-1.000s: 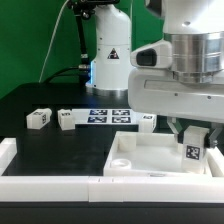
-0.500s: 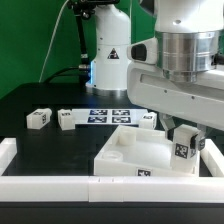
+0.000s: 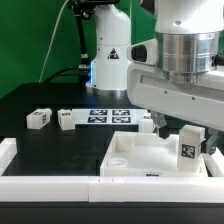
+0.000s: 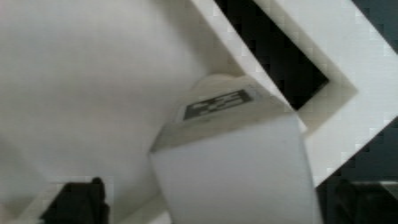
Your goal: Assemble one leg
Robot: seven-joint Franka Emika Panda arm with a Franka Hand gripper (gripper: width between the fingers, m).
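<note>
My gripper [image 3: 188,138] is open around a leg [image 3: 190,146], a small white post with a black-and-white tag facing the camera. The leg stands upright over the exterior view's right corner of the large white square tray-like piece [image 3: 135,157]; I cannot tell whether the leg's lower end is in a socket. In the wrist view the leg [image 4: 228,150] fills the space between the two dark fingertips [image 4: 75,203], with my gripper [image 4: 222,208] round it and the white piece behind.
Three more white legs lie on the black table: two on the exterior view's left [image 3: 40,118] [image 3: 67,119], one behind the tray piece [image 3: 147,120]. The marker board [image 3: 105,113] lies beyond. A white rail [image 3: 50,185] borders the front and left.
Half a second ago the tray-like piece was turned at an angle; it now sits squarer to the front rail. The leg has shifted slightly to the exterior view's right.
</note>
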